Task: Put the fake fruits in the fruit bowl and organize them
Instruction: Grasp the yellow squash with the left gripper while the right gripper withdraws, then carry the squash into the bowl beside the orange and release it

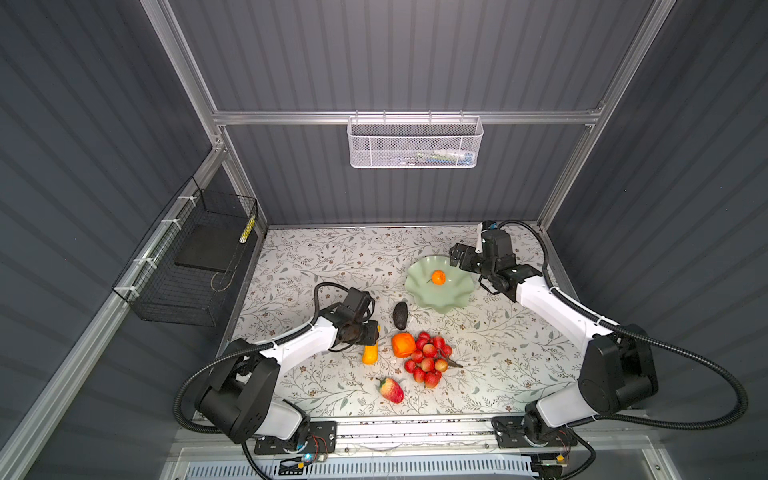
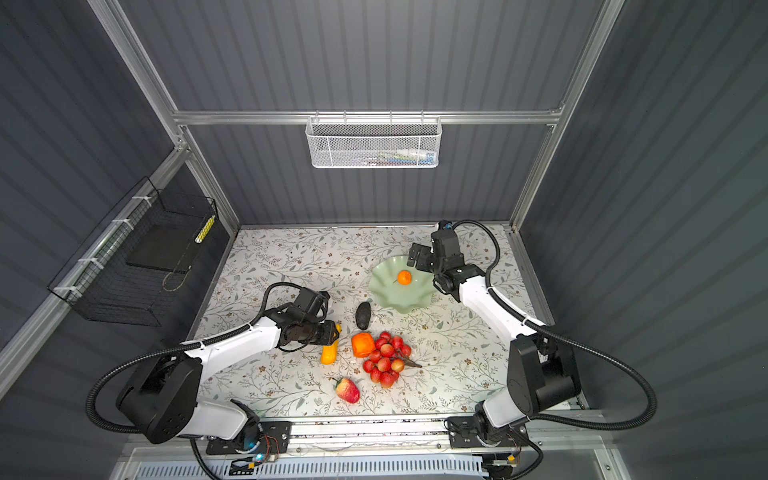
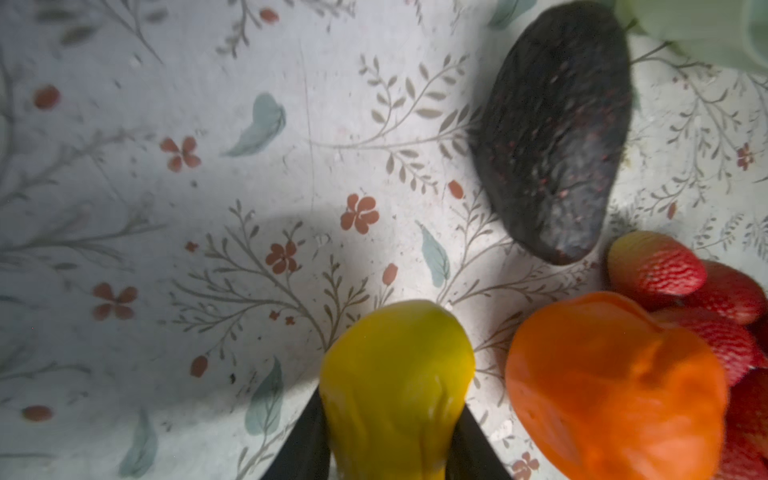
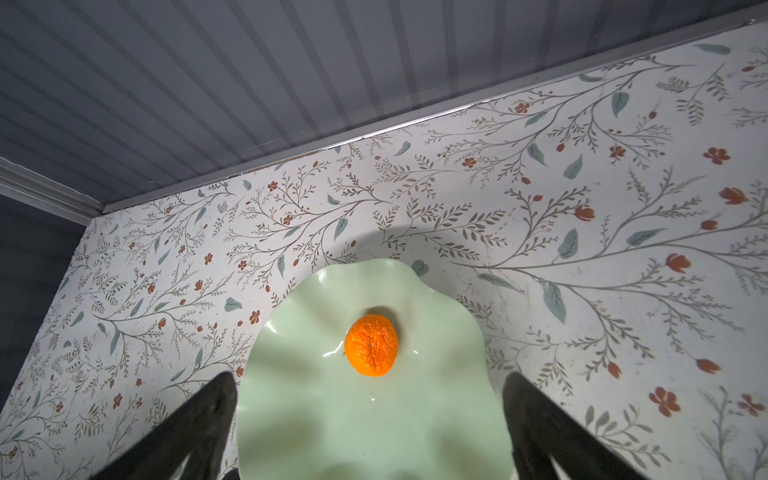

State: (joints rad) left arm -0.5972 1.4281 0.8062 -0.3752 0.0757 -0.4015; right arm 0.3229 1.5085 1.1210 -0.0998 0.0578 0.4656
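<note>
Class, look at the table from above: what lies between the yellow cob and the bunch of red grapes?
The orange persimmon lies there, beside the grapes and apart from the cob; both top views show it.

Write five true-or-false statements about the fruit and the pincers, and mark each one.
1. The tangerine lies in the bowl. True.
2. The left pincer is shut on the yellow cob. True.
3. The avocado sits in the bowl. False: it lies on the table beside it.
4. The right pincer holds the strawberry. False: it is open and empty by the bowl; the strawberry lies on the table.
5. The grapes lie next to the persimmon. True.
</note>
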